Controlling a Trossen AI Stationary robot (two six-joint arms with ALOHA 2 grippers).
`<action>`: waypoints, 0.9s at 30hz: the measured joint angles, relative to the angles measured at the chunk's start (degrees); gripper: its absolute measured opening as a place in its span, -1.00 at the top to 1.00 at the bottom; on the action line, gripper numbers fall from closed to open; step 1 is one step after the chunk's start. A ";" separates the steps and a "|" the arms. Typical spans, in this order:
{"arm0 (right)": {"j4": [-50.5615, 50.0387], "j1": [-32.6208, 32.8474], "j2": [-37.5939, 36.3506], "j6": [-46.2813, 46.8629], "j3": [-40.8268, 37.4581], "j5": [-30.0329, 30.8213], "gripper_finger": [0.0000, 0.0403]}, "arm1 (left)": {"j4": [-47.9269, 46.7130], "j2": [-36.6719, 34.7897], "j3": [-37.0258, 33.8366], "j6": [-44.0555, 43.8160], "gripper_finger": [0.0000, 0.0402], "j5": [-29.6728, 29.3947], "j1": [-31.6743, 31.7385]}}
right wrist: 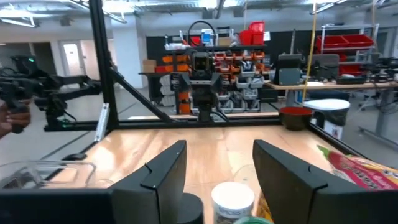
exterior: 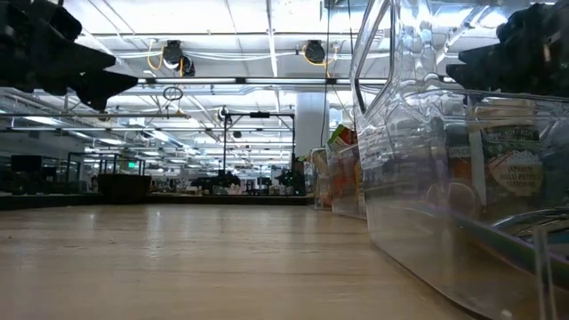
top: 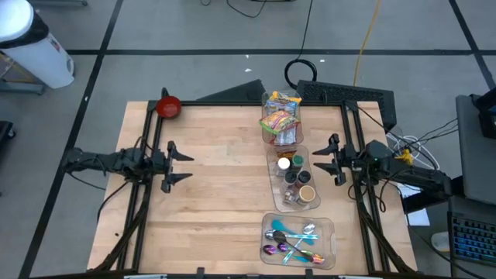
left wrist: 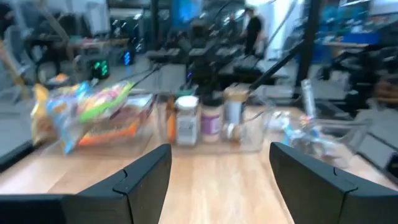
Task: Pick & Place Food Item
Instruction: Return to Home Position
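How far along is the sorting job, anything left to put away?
Looks nearly done. Coloured plastic spoons lie in the bottom clear plastic bin, jars in the middle clear bin, snack packets in the top clear bin. Nothing in hand: the left gripper and right gripper hang open and empty at the wooden table's sides. Only a red bowl sits outside the bins.

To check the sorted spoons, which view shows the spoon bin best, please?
The high view: the spoon bin shows whole from above, spoons inside. Both wrist views catch it side-on at an edge; the low view is unclear.
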 joint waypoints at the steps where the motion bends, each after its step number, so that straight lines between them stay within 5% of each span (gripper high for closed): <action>1: -0.22 -0.28 0.00 -0.42 0.00 0.01 0.13 | 0.66 0.00 0.00 0.63 -0.36 0.99 0.32; 17: -3.35 -1.36 0.29 -4.97 -0.04 0.80 0.14 | 0.46 1.44 -0.44 2.97 -0.36 0.41 0.98; 27: -3.06 -1.36 0.52 -11.94 -0.04 30.02 0.12 | 0.52 1.51 -0.45 13.46 -0.36 0.27 0.98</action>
